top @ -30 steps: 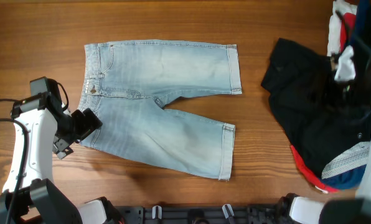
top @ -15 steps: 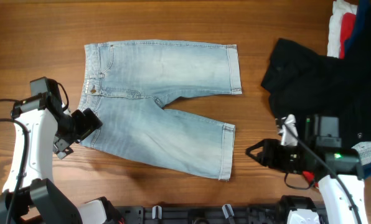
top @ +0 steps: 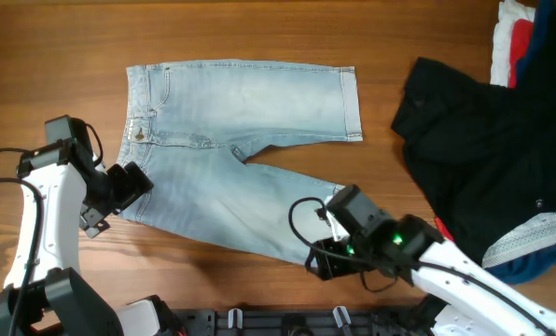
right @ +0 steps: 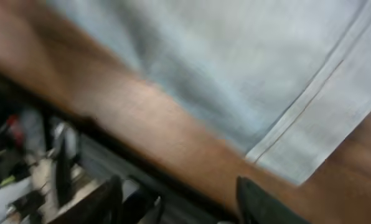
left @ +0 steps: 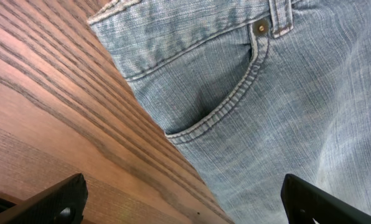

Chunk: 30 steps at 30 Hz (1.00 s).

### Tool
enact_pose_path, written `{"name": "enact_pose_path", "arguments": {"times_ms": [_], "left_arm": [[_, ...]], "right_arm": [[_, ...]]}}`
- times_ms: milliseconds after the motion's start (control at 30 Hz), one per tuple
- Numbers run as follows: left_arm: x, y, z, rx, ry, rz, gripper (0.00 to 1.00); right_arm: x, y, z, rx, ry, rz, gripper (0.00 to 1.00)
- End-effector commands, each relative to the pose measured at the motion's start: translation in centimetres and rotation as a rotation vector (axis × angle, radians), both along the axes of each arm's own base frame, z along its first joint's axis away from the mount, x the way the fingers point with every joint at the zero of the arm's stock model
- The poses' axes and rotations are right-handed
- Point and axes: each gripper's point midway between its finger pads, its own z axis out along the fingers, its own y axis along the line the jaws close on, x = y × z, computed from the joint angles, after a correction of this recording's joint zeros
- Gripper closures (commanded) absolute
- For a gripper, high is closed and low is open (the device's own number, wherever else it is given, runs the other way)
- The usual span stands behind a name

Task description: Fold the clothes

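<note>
The light blue denim jeans lie flat on the wooden table, waistband to the left and both cuffed legs pointing right. My left gripper is open at the near corner of the waistband. In the left wrist view its fingers straddle the jeans' edge below the stitched pocket. My right gripper is open over the near leg's cuff and hides its corner. The right wrist view is blurred and shows the cuff beyond the open fingers.
A black garment lies at the right. Red, white and dark blue pieces sit at the far right corner and under the black garment's near edge. A black rail runs along the table's front edge.
My right arm has swung in from the right, past the black garment, to the near leg's cuff. The left arm and the jeans have not moved.
</note>
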Motion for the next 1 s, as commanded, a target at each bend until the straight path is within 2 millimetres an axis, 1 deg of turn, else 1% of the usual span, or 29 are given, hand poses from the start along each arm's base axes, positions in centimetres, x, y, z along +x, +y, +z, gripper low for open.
{"name": "enact_pose_path", "arguments": {"times_ms": [0, 33, 67, 100, 133, 167, 200, 233, 267, 300, 367, 433, 467, 500, 533, 567, 600, 633, 667, 700, 767, 800, 867, 967], "left_arm": [[-0.3, -0.2, -0.2, -0.008, 0.006, -0.002, 0.0], [-0.3, -0.2, -0.2, -0.008, 0.006, -0.002, 0.0], [-0.2, -0.2, -0.2, -0.008, 0.005, -0.002, 0.0], [-0.2, -0.2, -0.2, -0.008, 0.005, -0.002, 0.0], [-0.2, -0.2, -0.2, -0.008, 0.005, -0.002, 0.0], [-0.2, -0.2, -0.2, -0.008, 0.005, -0.002, 0.0], [-0.2, -0.2, -0.2, -0.008, 0.005, -0.002, 0.0], [-0.2, -0.2, -0.2, -0.008, 0.005, -0.002, 0.0], [-0.2, -0.2, -0.2, -0.008, 0.005, -0.002, 0.0], [-0.2, -0.2, -0.2, -0.007, 0.005, -0.002, 0.0], [-0.1, -0.2, -0.2, -0.006, 0.001, -0.002, 0.0], [0.0, -0.1, -0.2, -0.005, -0.003, -0.002, 0.0], [0.0, -0.1, -0.2, -0.005, -0.004, -0.002, 0.0], [0.0, -0.1, -0.2, -0.005, -0.004, -0.002, 0.0], [-0.1, -0.1, -0.2, -0.005, -0.002, -0.002, 0.0], [-0.1, -0.1, -0.2, -0.006, -0.002, -0.002, 0.0], [-0.1, -0.1, -0.2, -0.006, -0.002, -0.002, 0.0], [-0.1, -0.1, -0.2, -0.005, -0.002, -0.002, 0.0], [-0.1, -0.1, -0.2, -0.005, -0.002, -0.002, 0.0], [-0.1, -0.1, -0.2, -0.005, -0.003, -0.002, 0.0], [0.0, -0.1, -0.2, -0.005, -0.004, -0.002, 0.0], [0.0, -0.1, -0.2, -0.004, -0.004, -0.002, 0.0], [0.0, -0.1, -0.2, -0.004, -0.006, -0.002, 0.0], [0.0, -0.1, -0.2, -0.004, -0.006, -0.002, 0.0]], "right_arm": [[4.6, -2.5, -0.3, -0.156, -0.12, -0.188, 0.39], [6.0, -3.8, 0.3, -0.206, -0.16, -0.261, 0.39], [7.7, -5.0, 1.5, -0.251, -0.228, -0.288, 0.4], [8.9, -4.9, 2.9, -0.255, -0.301, -0.219, 0.39], [9.5, -4.4, 4.2, -0.25, -0.365, -0.111, 0.38], [9.7, -4.1, 4.9, -0.251, -0.394, -0.055, 0.37], [9.4, -3.6, 5.3, -0.244, -0.408, 0.016, 0.36], [8.3, -2.9, 5.3, -0.236, -0.403, 0.123, 0.37], [6.8, -2.6, 4.9, -0.24, -0.369, 0.175, 0.36], [5.9, -2.1, 4.6, -0.228, -0.341, 0.207, 0.36], [3.0, -0.2, 4.1, -0.175, -0.279, 0.33, 0.35], [1.7, 1.0, 3.4, -0.166, -0.286, 0.475, 0.24], [1.5, 1.7, 2.9, -0.166, -0.298, 0.54, 0.2], [1.5, 2.2, 2.4, -0.167, -0.302, 0.575, 0.16], [1.3, 2.7, 1.7, -0.172, -0.292, 0.608, 0.16], [1.1, 2.8, 0.8, -0.199, -0.276, 0.625, 0.17], [1.3, 2.4, -0.7, -0.263, -0.249, 0.628, 0.18], [1.6, 1.7, -2.2, -0.337, -0.227, 0.637, 0.22], [1.8, 1.4, -3.2, -0.373, -0.207, 0.636, 0.26], [1.8, 1.5, -4.1, -0.386, -0.184, 0.631, 0.28], [1.7, 1.6, -4.6, -0.401, -0.166, 0.638, 0.4], [1.7, 1.6, -4.6, -0.402, -0.165, 0.639, 0.43], [1.3, 1.6, -4.5, -0.405, -0.158, 0.637, 0.43], [0.0, 2.3, -4.4, -0.385, -0.131, 0.622, 0.46]]}}
